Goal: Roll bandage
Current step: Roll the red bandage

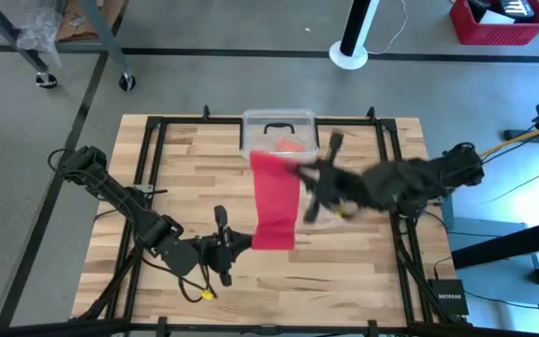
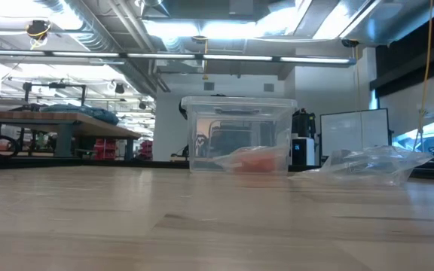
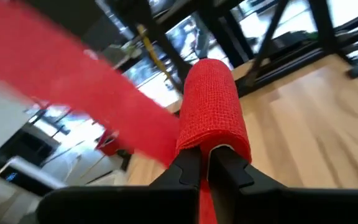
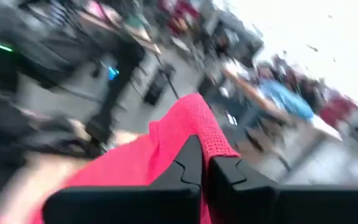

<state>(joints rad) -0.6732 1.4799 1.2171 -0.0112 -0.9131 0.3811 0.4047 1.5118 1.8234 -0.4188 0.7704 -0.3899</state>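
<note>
The bright red bandage [image 1: 273,201] is stretched as a flat band above the table's middle, between my two grippers. Its near end is wound into a small roll [image 3: 213,106]. My left gripper [image 1: 246,241] is shut on that rolled end. My right gripper [image 1: 298,170] is shut on the far end, close to the clear box. Neither the bandage nor the grippers show in the low view, so all are above the table top. My left gripper pinches the roll's lower part [image 3: 209,146] between its two fingers, coming level from the table's left side. The roll stands beyond the fingertips, lifted clear, and the band [image 3: 92,93] runs off from it toward the other gripper. My right gripper pinches the band's far end [image 4: 194,124] between its two fingers, coming from the table's right side. The cloth bunches up just beyond the fingertips. The end is lifted clear, and the rest of the band [image 4: 123,168] spreads away below.
A clear plastic box [image 1: 279,131] with a black handle stands at the far middle, with an orange-red lump [image 2: 258,162] inside. A crinkly clear bag [image 2: 368,165] lies to its right, under my right arm. Bare wood lies to the left and near side.
</note>
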